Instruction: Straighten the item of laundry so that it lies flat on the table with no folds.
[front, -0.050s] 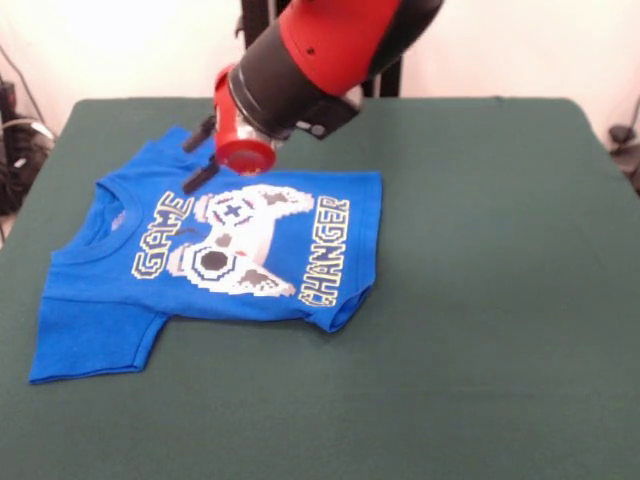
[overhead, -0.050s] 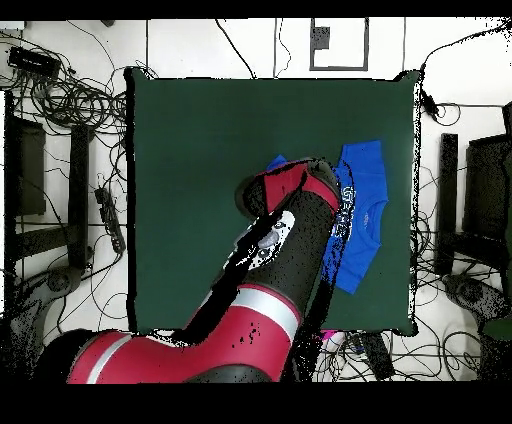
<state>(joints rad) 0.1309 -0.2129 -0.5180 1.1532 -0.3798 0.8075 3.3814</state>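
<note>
The jaws (front, -0.050s: 203, 155) hover apart, gripping nothing, over the blue T-shirt (front, -0.050s: 215, 265); descending here could bunch cloth against the tabletop (front, -0.050s: 480, 300), adding wrinkles beneath them.

One T-shirt (front, -0.050s: 250, 250) lies on one tabletop (front, -0.050s: 480, 300), directly beneath and in front of the pincer (front, -0.050s: 200, 160). One red and black arm (front, -0.050s: 320, 50) carries that single pincer, which shows two dark fingers (front, -0.050s: 198, 178). The shirt has two short sleeves in sight, one neck opening, one printed game controller below the pincer, and two printed words, one to each side of the controller. Cables lie off the tabletop's edges in the overhead view, too tangled to count.
</note>
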